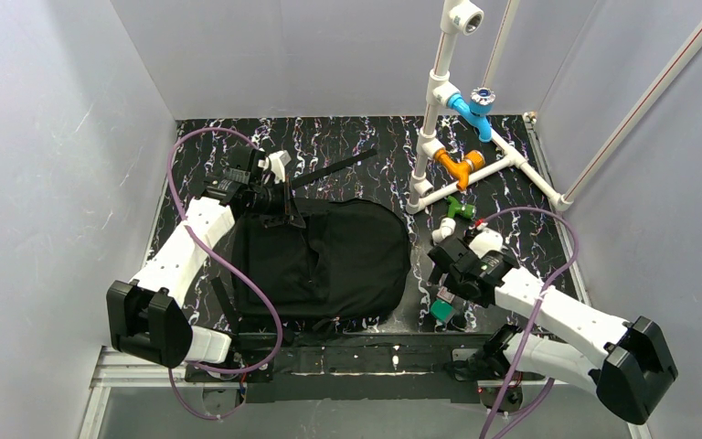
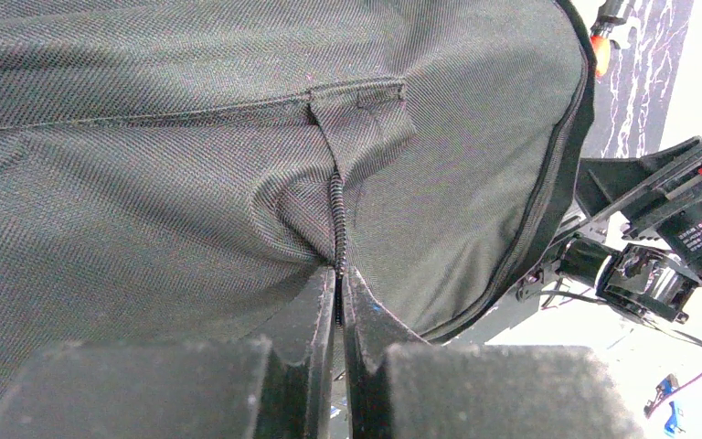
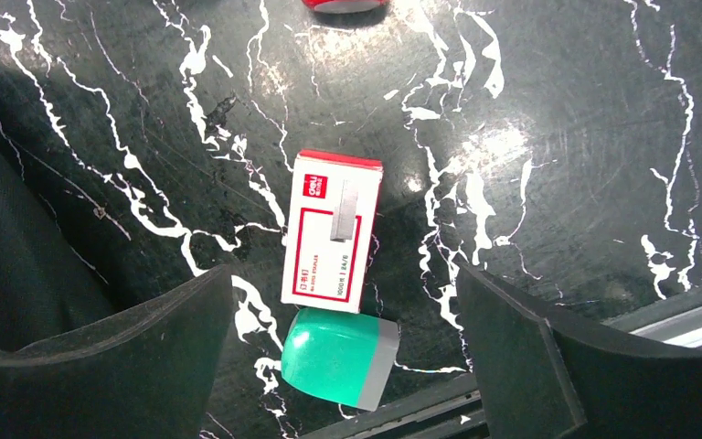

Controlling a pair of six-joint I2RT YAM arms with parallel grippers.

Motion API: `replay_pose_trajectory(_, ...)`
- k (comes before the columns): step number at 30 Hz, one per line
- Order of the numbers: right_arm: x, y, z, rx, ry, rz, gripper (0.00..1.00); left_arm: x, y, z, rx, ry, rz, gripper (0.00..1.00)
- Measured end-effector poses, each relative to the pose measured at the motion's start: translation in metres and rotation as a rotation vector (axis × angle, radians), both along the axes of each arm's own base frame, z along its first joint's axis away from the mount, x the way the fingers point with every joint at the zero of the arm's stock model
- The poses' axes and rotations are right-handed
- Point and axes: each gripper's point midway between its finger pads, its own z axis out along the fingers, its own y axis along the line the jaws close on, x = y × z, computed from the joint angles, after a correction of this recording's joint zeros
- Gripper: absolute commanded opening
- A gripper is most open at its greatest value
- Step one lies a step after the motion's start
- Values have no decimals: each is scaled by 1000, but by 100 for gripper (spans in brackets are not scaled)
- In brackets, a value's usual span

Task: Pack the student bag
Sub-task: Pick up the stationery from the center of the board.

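Note:
The student bag (image 1: pixel 347 261), a large black fabric backpack, lies flat in the middle of the marbled table. My left gripper (image 1: pixel 281 203) is at its far left corner; the left wrist view shows the gripper (image 2: pixel 340 288) shut on the bag's zipper line (image 2: pixel 336 206), pinching the fabric (image 2: pixel 146 183). My right gripper (image 1: pixel 445 274) hovers to the right of the bag. In the right wrist view it (image 3: pixel 343 279) stands wide open above a red-and-white staples box (image 3: pixel 334 229) and a green-and-grey small item (image 3: pixel 340 357), touching neither. The bag's edge (image 3: pixel 9 247) is at the left.
A white pipe frame (image 1: pixel 430 137) with blue (image 1: pixel 472 108) and orange (image 1: pixel 460 166) fittings stands at the back right, a green fitting (image 1: pixel 460 208) near it. A black strap (image 1: pixel 334 169) lies behind the bag. A red object (image 3: pixel 343 4) lies beyond the box. The table's metal front rail (image 3: pixel 676 315) is close.

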Motion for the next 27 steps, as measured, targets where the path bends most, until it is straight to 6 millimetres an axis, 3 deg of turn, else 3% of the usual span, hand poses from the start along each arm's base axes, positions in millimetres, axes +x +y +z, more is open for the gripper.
replay_pose_trajectory(3,-1,3,-3,31,-6,3,81,0,0,0,0,-1,0,0)
replay_pose_trajectory(10,-4,6,-26,21,37,9,83,0,-1,0,-3,1,-2,0)
replay_pose_trajectory(16,-1,3,-44,-10,47,-8,75,-1,-1,0,-6,2,-3,0)
replay_pose_trajectory(24,11,-6,-43,-34,-46,-29,60,-1,-2,0,-11,7,-1,0)
replay_pose_trajectory(27,14,-5,-42,-33,-60,-21,49,-1,-2,0,-11,8,0,0)
